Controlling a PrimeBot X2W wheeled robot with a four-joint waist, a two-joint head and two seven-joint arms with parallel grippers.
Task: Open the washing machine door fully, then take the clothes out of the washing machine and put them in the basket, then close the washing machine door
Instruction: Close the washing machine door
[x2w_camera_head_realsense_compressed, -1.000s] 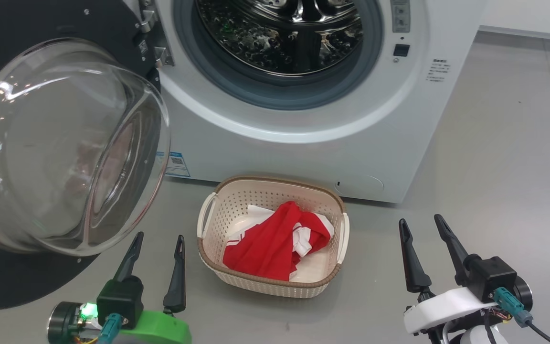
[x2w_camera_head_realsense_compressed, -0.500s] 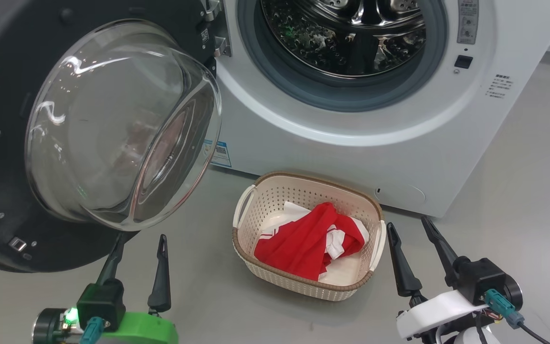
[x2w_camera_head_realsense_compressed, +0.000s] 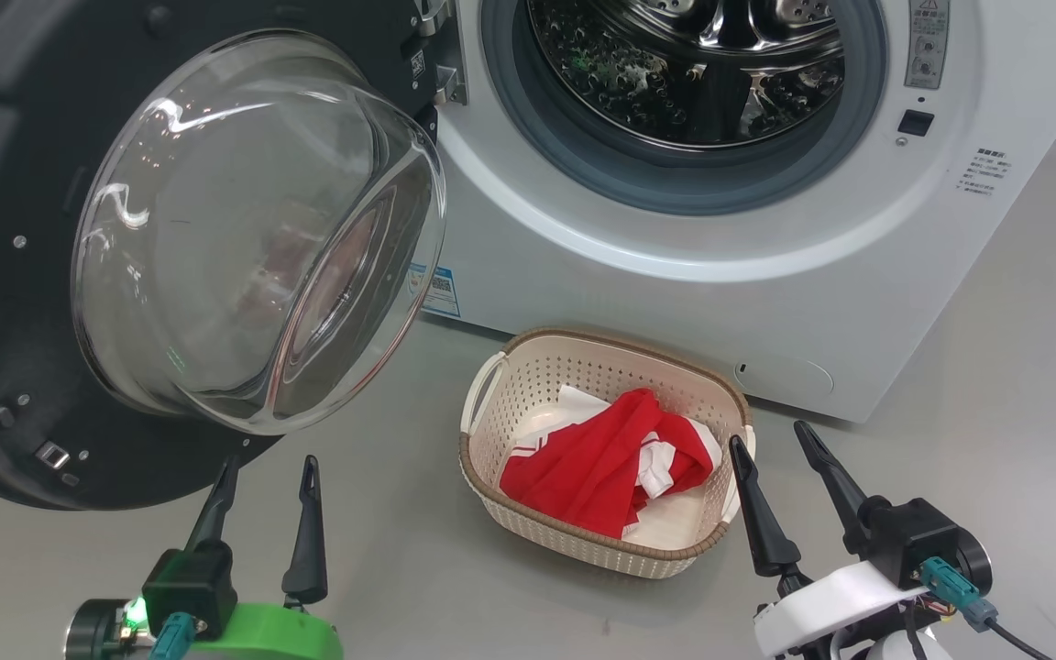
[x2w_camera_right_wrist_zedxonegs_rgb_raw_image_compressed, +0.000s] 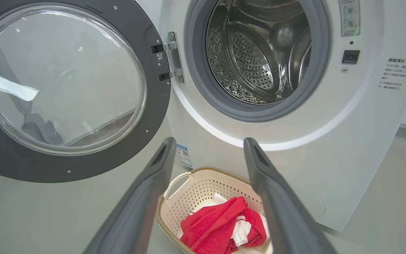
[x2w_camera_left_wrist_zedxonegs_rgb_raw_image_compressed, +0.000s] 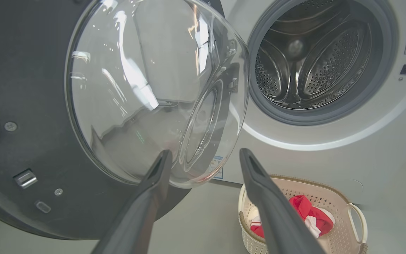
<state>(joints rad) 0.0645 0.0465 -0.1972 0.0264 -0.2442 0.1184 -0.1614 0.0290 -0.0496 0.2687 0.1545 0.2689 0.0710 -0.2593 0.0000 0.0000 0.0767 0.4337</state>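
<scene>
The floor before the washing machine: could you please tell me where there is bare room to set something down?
Free: the floor between the washing machine door and the basket, and right of the washing machine. Crowded: the basket's right end, beside the right gripper; clothes lie inside it.

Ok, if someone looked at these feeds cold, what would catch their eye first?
The washing machine door, swung wide open at the left, its clear centre bulging toward the camera. Then the red clothes heaped in the basket on the floor before the washing machine, whose steel drum looks empty as far as it shows.
</scene>
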